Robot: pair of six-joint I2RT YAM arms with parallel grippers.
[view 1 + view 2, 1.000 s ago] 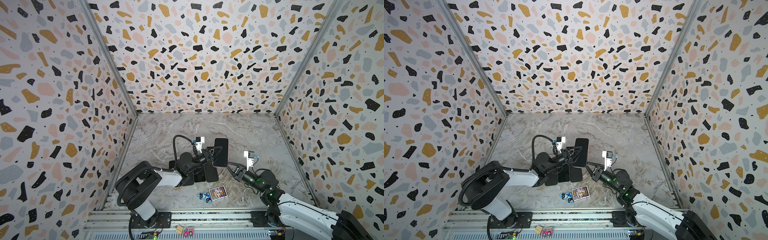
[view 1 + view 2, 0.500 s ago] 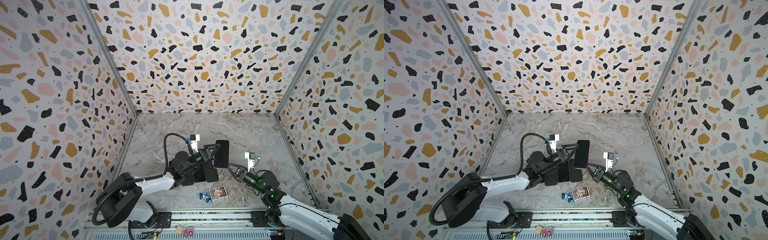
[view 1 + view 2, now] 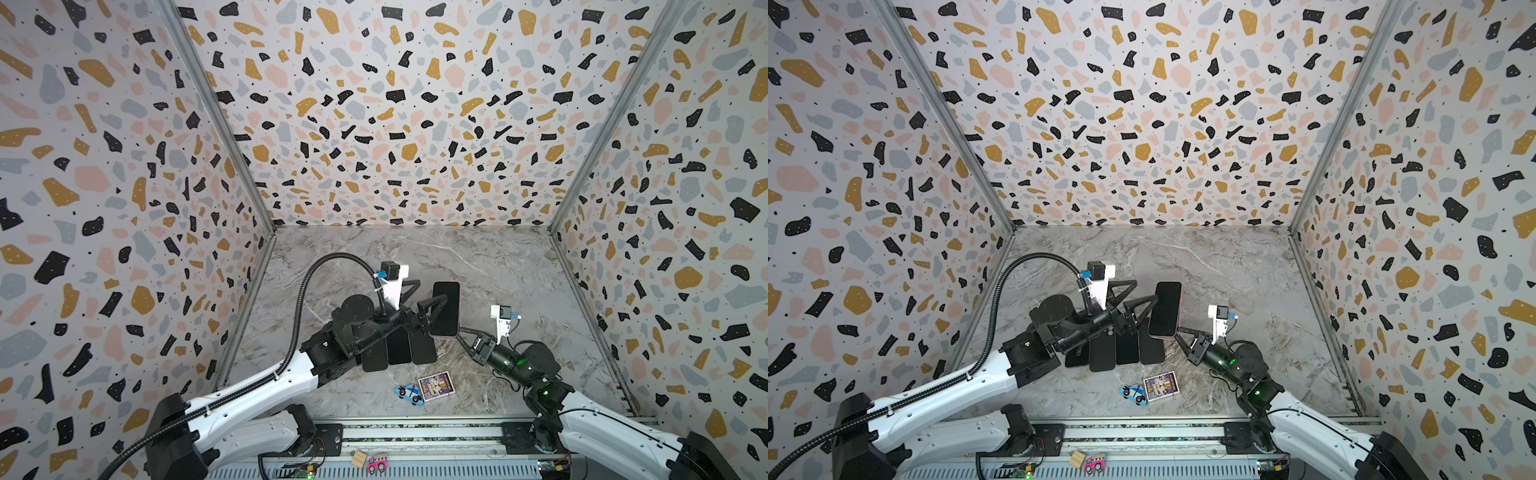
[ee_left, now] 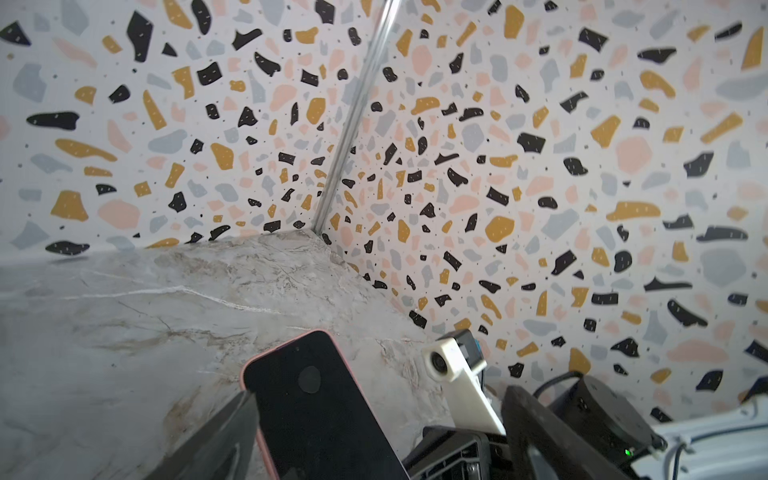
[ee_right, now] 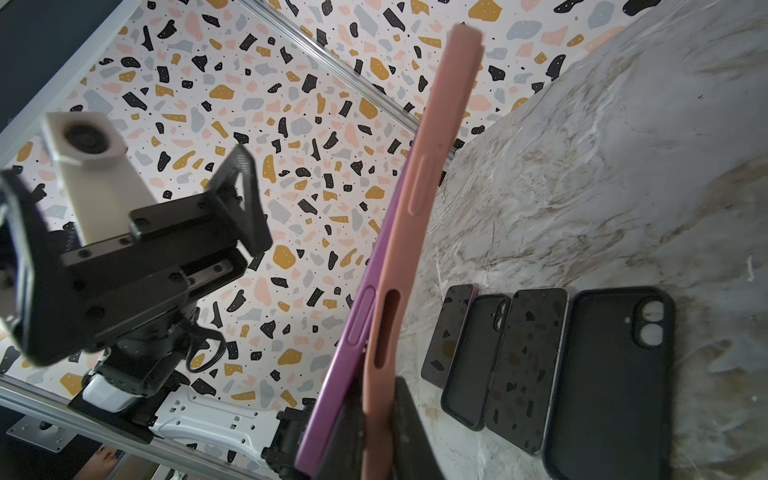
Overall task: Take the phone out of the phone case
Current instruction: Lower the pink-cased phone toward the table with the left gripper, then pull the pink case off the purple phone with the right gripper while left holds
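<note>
Right claw [image 3: 462, 337] is clamped on the bottom end of the pink phone case [image 5: 428, 187], holding it upright over the table [image 3: 498, 266]. The purple phone [image 5: 353, 328] is popped out along one side, only partly in the case. Left claw [image 3: 430, 291] is spread wide, one finger just beside the phone's edge.
</note>
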